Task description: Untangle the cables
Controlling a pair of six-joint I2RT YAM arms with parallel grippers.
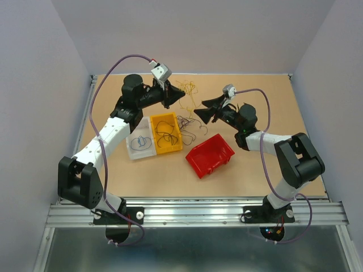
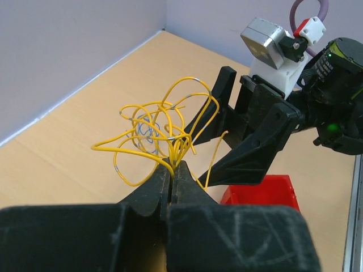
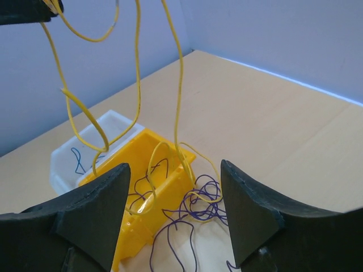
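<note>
My left gripper (image 2: 172, 165) is shut on a bunch of thin yellow cables (image 2: 164, 127) and holds them above the table; in the top view the gripper (image 1: 168, 101) is at the back centre, with the yellow loops (image 1: 186, 89) beside it. Yellow strands (image 3: 139, 85) hang down in front of my right gripper (image 3: 173, 209), which is open and empty. In the top view the right gripper (image 1: 199, 113) faces the left one. Dark purple cables (image 3: 198, 207) lie tangled on the table below, beside the yellow bin; they also show in the top view (image 1: 187, 124).
A yellow bin (image 1: 173, 144) holds dark cable loops. A clear white bin (image 1: 131, 152) to its left holds a blue cable (image 1: 142, 140). A red bin (image 1: 211, 157) sits tilted to the right. Walls enclose the table on three sides.
</note>
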